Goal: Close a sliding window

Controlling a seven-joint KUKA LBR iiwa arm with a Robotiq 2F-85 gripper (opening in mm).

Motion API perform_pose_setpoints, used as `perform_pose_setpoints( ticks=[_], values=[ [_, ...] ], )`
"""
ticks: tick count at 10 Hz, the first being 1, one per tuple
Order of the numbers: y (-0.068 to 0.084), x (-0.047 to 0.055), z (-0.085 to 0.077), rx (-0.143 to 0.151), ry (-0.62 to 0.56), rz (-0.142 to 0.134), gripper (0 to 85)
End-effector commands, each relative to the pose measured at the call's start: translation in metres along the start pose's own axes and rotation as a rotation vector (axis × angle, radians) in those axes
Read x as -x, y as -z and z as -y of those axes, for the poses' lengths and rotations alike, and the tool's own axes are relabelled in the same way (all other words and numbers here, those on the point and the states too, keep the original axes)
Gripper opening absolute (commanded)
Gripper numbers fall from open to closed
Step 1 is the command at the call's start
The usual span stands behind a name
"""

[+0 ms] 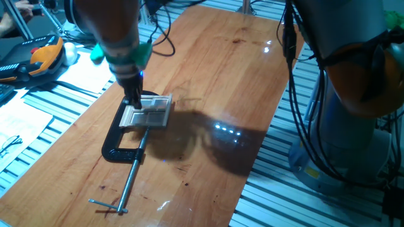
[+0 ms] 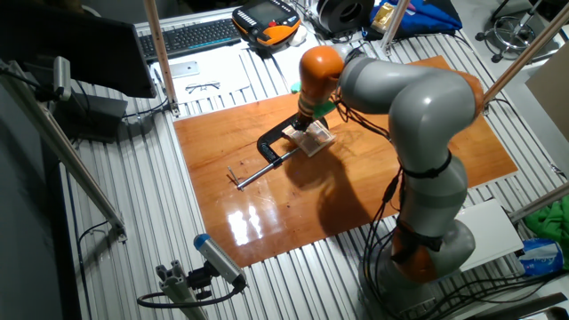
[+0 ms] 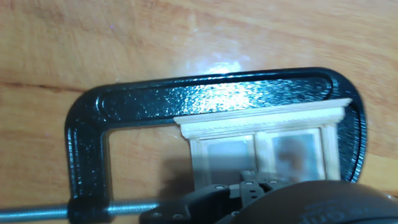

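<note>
The sliding window (image 1: 150, 112) is a small pale wooden frame with two clear panes, lying on top of a black C-clamp (image 1: 118, 149). My gripper (image 1: 134, 99) points straight down onto the window's left part, its fingers together as one narrow dark tip just above the frame. From the other fixed view the gripper (image 2: 308, 125) stands over the window (image 2: 316, 139). In the hand view the window (image 3: 261, 119) fills the lower right, both panes (image 3: 227, 155) blurred, and the gripper body (image 3: 261, 199) covers its lower edge.
The clamp's long steel screw (image 1: 129, 180) runs toward the table's near edge. The black clamp arch (image 3: 186, 93) lies partly under the window. An orange and black device (image 1: 38, 58) and papers (image 1: 19, 123) lie off the table to the left. The robot's base (image 2: 427, 249) stands beside the table.
</note>
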State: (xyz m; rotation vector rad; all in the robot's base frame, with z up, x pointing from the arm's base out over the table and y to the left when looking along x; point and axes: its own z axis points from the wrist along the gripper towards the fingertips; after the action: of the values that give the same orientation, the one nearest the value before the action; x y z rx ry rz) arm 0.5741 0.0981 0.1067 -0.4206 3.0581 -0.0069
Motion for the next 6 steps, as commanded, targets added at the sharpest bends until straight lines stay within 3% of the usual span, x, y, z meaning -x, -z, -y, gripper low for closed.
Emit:
perform_pose_setpoints(
  ticks=[1, 4, 6],
  values=[
    [0.019, -0.002, 0.004, 0.0, -0.006, -0.001, 0.0],
    [0.054, -0.008, 0.008, -0.053, 0.011, -0.016, 0.0],
    [0.081, -0.009, 0.013, -0.046, 0.01, -0.033, 0.0]
  ],
)
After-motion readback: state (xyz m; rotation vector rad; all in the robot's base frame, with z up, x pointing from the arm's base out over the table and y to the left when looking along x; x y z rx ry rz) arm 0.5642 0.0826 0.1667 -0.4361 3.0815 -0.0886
